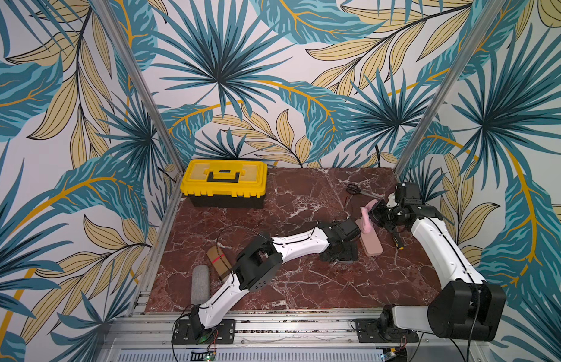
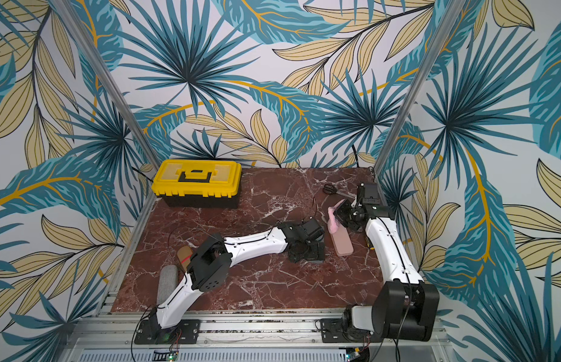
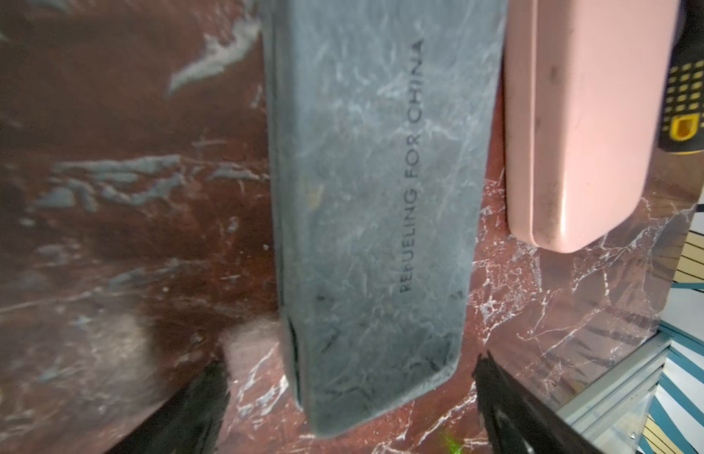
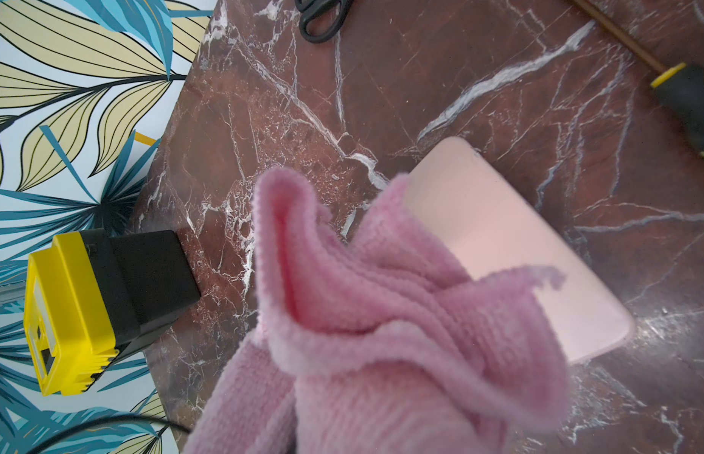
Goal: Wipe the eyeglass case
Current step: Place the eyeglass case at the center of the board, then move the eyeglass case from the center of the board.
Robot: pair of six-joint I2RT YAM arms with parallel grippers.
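Note:
A dark grey eyeglass case [image 3: 374,196] lies flat on the marble table [image 1: 304,282]. My left gripper [image 3: 350,365] is open over its near end, with one finger [image 3: 201,405] on either side and apart from it. In both top views that case [image 1: 346,252] [image 2: 315,252] is mostly hidden under the left gripper [image 1: 338,250]. A pink eyeglass case [image 1: 371,244] [image 3: 578,137] [image 4: 499,236] lies right beside it. My right gripper [image 1: 371,216] is shut on a pink cloth [image 4: 381,334] [image 1: 366,219], which hangs over the pink case's far end and hides the jaws.
A yellow toolbox [image 1: 224,180] stands at the back left. Scissors [image 1: 354,189] lie at the back right, and a black-and-yellow screwdriver [image 1: 398,243] lies right of the pink case. A grey felt case [image 1: 200,283] and a brown case [image 1: 218,260] lie at the front left.

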